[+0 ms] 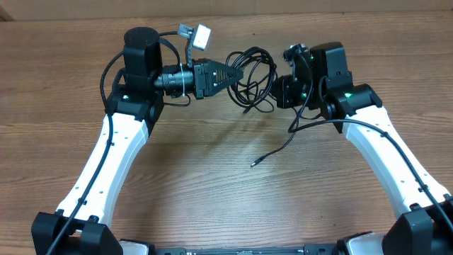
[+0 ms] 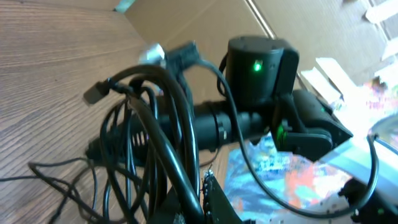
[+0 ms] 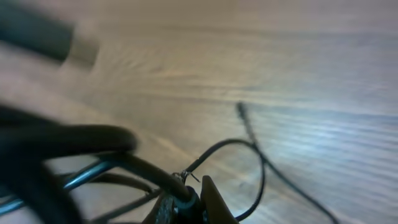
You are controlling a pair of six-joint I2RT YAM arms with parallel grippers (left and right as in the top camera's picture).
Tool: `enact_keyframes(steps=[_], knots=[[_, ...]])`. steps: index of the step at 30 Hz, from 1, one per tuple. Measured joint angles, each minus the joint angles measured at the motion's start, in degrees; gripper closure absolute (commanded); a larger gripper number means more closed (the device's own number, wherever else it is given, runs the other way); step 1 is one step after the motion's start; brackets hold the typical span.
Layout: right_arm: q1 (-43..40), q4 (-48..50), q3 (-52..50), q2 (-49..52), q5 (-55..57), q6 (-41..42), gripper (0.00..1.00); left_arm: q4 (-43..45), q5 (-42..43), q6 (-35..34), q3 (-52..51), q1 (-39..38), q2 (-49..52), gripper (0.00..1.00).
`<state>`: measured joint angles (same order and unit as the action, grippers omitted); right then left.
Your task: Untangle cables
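My fingers (image 3: 210, 202) sit pinched together at the bottom edge on the black cables (image 3: 93, 142), whose thick, blurred loops crowd the lower left. Just beside the grip one thin loop rises. A small plug (image 3: 241, 109) lies on the wooden bench (image 3: 311, 56), its cord running off to the lower right.

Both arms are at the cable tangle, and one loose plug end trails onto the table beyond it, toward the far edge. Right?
Not quite: the overhead view shows the loose plug end trailing onto the table on the near side of the cables, toward the near edge. The rest holds.
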<state>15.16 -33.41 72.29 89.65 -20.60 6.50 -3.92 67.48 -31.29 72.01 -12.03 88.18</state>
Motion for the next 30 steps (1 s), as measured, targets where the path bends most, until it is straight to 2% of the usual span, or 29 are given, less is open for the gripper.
enact_keyframes(steps=[5, 8, 12, 18, 21, 25, 29, 30], knots=[[0.0, 2.45, 0.02, 0.0, 0.61, 2.32, 0.96, -9.66, -0.7, 8.2, 0.37, 0.02, 0.0, 0.96], [-0.13, 2.73, 0.13, 0.0, -3.69, 2.86, 0.96, -15.58, -4.92, 11.08, 0.48, 0.0, 0.0, 0.96], [-0.44, 3.93, 0.26, 0.0, -12.83, 3.5, 0.96, -17.11, -10.21, 12.72, 0.48, -0.07, 0.0, 0.95], [-0.7, 5.35, 0.5, 0.0, -19.74, 3.89, 0.96, -17.57, -15.74, 13.75, 0.48, -2.91, 0.02, 0.73], [-0.72, 5.31, 0.5, 0.0, -22.18, 3.98, 0.96, -18.49, -17.75, 14.1, 0.48, -4.61, 0.02, 0.67], [-0.92, 5.31, 0.5, 0.0, -23.67, 3.98, 0.96, -19.26, -20.33, 14.8, 0.48, -5.57, 0.04, 0.51], [-2.1, 4.61, 0.55, 0.0, -24.87, 3.91, 0.96, -18.8, -21.55, 17.0, 0.48, -4.94, 0.11, 0.48], [-2.56, 3.91, 0.61, 0.0, -25.07, 3.69, 0.96, -18.29, -21.68, 17.42, 0.48, -4.63, 0.13, 0.44]])
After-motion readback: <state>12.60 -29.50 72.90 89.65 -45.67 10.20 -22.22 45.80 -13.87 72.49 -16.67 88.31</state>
